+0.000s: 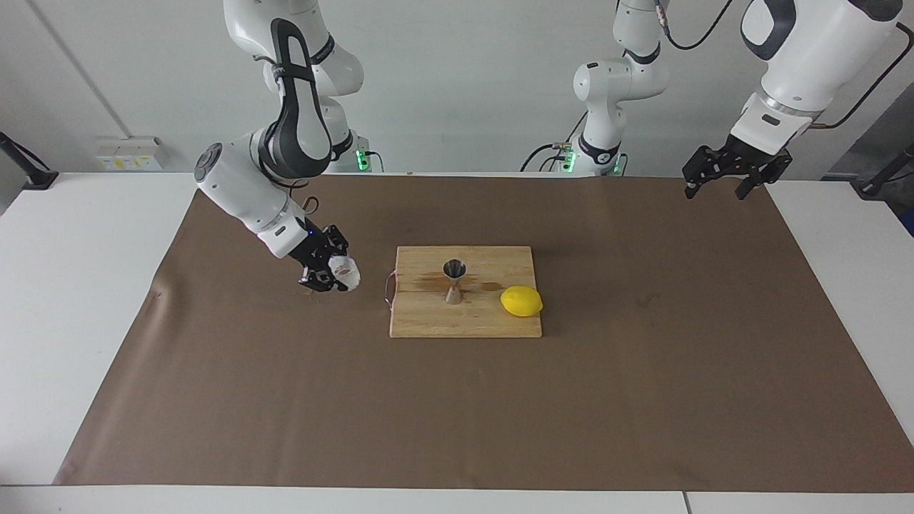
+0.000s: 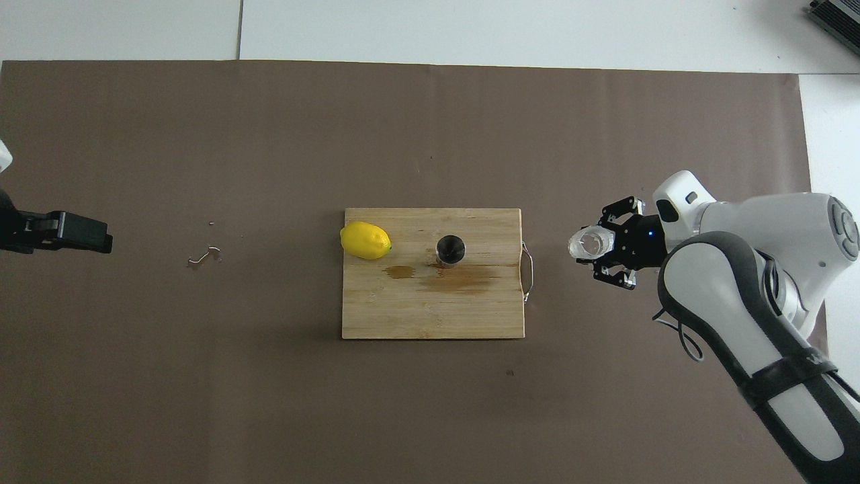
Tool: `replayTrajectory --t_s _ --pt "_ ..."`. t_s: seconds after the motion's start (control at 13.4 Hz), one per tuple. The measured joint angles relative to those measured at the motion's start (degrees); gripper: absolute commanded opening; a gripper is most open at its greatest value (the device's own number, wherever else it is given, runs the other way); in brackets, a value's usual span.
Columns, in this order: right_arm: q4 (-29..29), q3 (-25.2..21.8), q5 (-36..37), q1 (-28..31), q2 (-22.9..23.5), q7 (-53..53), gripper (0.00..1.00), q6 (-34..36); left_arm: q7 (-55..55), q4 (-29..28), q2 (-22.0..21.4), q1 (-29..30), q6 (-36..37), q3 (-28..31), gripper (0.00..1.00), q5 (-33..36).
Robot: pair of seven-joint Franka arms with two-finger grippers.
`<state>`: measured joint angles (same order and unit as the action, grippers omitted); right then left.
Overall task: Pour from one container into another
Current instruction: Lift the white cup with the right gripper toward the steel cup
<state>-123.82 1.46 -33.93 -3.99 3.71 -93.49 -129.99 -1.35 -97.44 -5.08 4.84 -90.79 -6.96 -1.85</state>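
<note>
1. Facing view: the right gripper [image 1: 335, 271] was clenched on the faceted cup [image 1: 345, 271], carried tilted over the brown mat just beside the cutting board [image 1: 428, 325]. The jigger [image 1: 454, 281] stood upright on the board, clear of the fingers, a lemon [image 1: 521, 300] beside it. Spill before arrival appeared possible, given that tilt.

2. Overhead view: the cup [image 2: 586, 243] sat between the right fingertips, short of the jigger [image 2: 450, 249]. The left gripper [image 2: 64, 230] waited, released, well apart. The narrow jigger mouth risked overshoot or tipping.

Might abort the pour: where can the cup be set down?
Bare brown mat between the cup and cutting board, or anywhere on the mat farther from the robots. Crowded: the board around jigger and lemon.
</note>
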Motion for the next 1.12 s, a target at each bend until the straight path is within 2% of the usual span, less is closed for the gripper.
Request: replayTrajectory --t_s 0.75,1.12 --pt "9.28 0.15 19.24 -11.54 2.11 27.70 0.18 0.05 0.05 0.00 0.00 -0.04 -0.05 0.54 1.00 -0.01" --pt "16.78 0.20 29.52 -16.99 5.82 39.09 0.15 5.11 0.08 0.00 0.00 -0.02 -0.05 0.62 1.00 -0.03"
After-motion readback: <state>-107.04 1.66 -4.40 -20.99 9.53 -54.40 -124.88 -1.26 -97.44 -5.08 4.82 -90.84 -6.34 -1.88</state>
